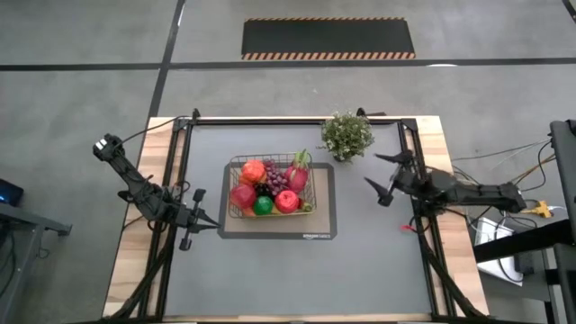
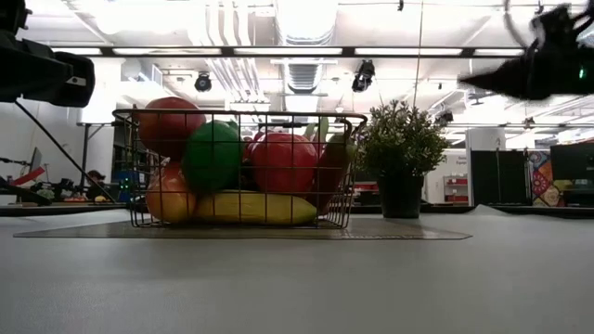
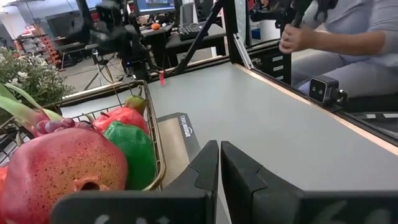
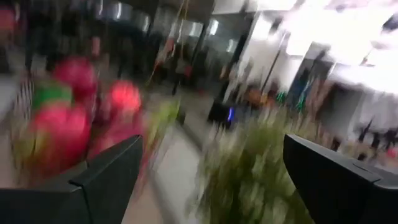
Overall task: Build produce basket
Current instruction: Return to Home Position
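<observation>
At my far left, the left gripper (image 1: 200, 219) hangs over the table just beside the left edge of the mat (image 1: 324, 227). Its fingers (image 3: 202, 169) are pressed together on nothing. At centre I see the basket (image 1: 274, 158) sitting on the mat, filled with the produce (image 1: 270, 191). A banana (image 2: 246, 208) lies along the bottom, a green lime (image 2: 212, 156) and red fruits are heaped above it, and dark grapes (image 1: 273, 180) sit in the middle. A potted plant (image 1: 347, 135) stands just off the basket's far right corner. At right, the right gripper (image 1: 372, 173) hovers above the table near the plant, fingers spread wide and holding nothing.
</observation>
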